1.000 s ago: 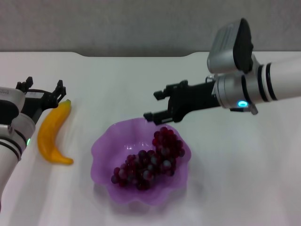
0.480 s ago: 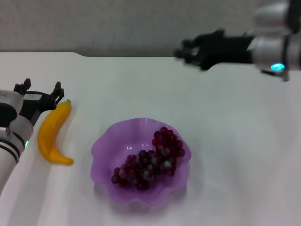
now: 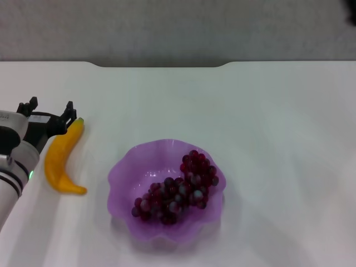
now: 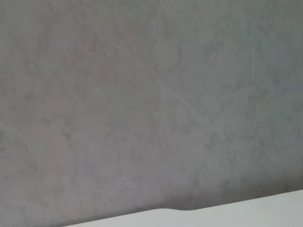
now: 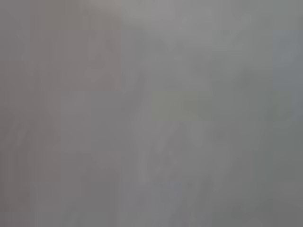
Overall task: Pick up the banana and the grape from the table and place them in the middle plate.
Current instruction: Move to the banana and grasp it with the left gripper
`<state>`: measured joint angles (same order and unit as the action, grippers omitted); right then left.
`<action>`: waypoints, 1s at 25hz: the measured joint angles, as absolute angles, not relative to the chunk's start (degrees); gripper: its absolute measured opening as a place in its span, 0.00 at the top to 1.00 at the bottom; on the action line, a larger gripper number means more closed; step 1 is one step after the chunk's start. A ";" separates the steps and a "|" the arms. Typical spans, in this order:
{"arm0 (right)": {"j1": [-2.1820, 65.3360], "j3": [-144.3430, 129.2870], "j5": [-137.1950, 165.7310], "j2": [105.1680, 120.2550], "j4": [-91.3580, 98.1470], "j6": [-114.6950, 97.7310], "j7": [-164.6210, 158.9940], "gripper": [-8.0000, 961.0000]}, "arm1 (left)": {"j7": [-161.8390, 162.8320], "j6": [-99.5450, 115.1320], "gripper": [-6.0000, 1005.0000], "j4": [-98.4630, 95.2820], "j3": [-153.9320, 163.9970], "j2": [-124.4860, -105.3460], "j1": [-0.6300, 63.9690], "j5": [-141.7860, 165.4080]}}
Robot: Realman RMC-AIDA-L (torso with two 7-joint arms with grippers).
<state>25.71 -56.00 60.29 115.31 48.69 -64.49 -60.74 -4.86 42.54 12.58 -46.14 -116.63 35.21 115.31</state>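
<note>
Lab: bare white table (image 3: 267, 139), grey wall (image 3: 178, 28)

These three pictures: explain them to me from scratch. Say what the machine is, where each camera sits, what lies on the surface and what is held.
The machine is a robot with two arms, each ending in a gripper.

The wide picture comes from a camera on its head, looking down at a white table. The two grey pictures come from cameras on the wrists. Both show only a blank wall, and the left one also catches a strip of the table's edge.

On the table sits a purple plate with a wavy rim, and a bunch of dark red grapes lies inside it. A yellow banana lies on the table to the plate's left.

The left gripper sits at the banana's far tip with its fingers spread open. It holds nothing. The right gripper is not in view.
</note>
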 joint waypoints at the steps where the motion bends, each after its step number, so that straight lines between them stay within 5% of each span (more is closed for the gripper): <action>1: 24.48 -56.31 55.84 115.44 47.63 -65.54 -57.17 0.91 | -4.85 42.55 0.14 12.64 -46.14 -116.64 35.19 115.32; 2: 23.33 -56.70 49.95 115.52 45.72 -67.24 -52.74 0.99 | -4.84 42.54 0.14 12.67 -46.14 -116.66 35.18 115.31; 15: 27.51 -56.81 21.39 115.19 4.92 -81.56 -11.21 0.99 | -3.86 40.70 0.14 15.47 -46.70 -116.68 35.07 114.75; 25: 29.73 -57.45 22.09 115.29 -8.19 -85.45 -6.31 0.99 | -4.51 30.06 0.14 14.04 -50.60 -116.22 36.44 110.27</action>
<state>29.73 -57.45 22.09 115.29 -8.19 -85.45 -6.32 -4.51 30.06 14.04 -50.60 -116.22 36.44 110.27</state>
